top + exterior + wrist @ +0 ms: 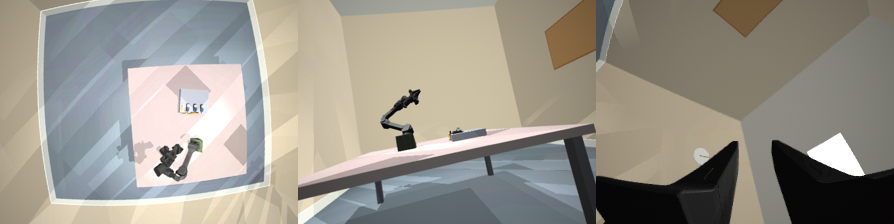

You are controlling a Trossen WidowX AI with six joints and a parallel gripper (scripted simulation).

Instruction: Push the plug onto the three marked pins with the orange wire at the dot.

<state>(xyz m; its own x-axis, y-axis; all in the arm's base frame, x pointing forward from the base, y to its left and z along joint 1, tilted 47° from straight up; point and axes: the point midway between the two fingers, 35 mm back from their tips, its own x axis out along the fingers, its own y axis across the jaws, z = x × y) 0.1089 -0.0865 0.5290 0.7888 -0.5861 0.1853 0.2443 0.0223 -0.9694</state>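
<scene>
The grey holder (194, 96) (469, 135) sits on the table, with dark servos (195, 107) along its near edge. A yellow-orange lead (182, 108) (450, 135) shows at its left end and runs along the near edge. The plug, the pins and the coloured band with its dot are too small to make out. My gripper (755, 146) is raised high above the table, well away from the holder on its near side. In the wrist view its two black fingertips stand partly apart, with nothing between them; only walls and ceiling show beyond.
The arm stands on a green base block (200, 148) (406, 142) on the pink table (151, 112) (527, 133), nearer than the holder. A brown panel (571, 36) (746, 15) hangs on the wall. A white ceiling patch (837, 156) shows behind the right finger.
</scene>
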